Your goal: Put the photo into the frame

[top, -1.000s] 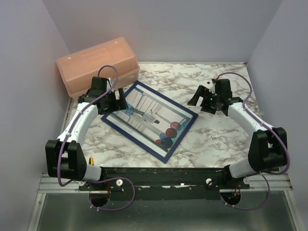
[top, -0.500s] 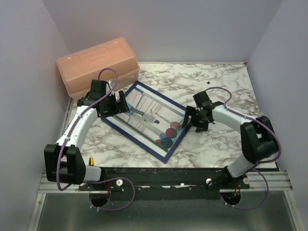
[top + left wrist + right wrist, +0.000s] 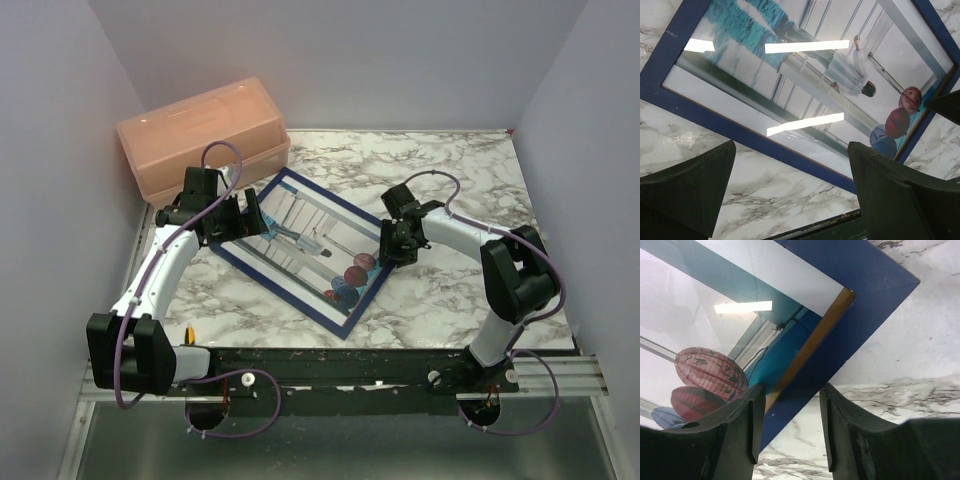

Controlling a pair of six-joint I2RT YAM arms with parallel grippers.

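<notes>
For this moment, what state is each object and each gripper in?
frame: flat on the table, navy face up.
photo: inside the frame, picture side up.
peach box: lid shut, far left corner.
left gripper: open wide above the frame's left edge.
right gripper: jaws apart over the frame's edge near its right corner.

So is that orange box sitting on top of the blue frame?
No, the box stands behind the frame at the back left, overlapping none of it.
</notes>
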